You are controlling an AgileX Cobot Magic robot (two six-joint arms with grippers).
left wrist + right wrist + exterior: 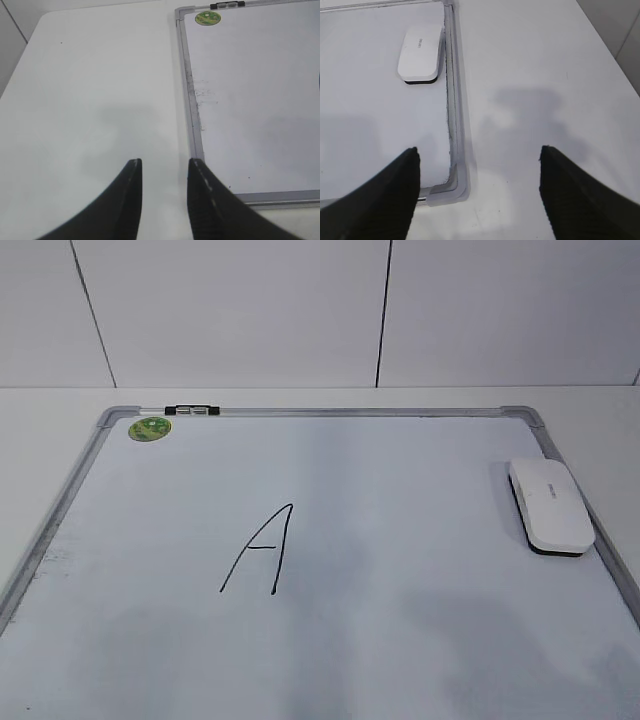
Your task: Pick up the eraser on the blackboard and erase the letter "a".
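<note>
Right claw (477, 155) gapes near eraser (420, 53).

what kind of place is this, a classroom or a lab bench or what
Most likely a lab test bench, not a classroom. A whiteboard lies flat on a plain white table with an eraser on it, pale panelled walls stand behind, and two robot tools, left and right, hover at the board's edges.

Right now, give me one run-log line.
eraser: on blackboard, untouched | letter: unerased | left gripper: open | right gripper: open
</note>
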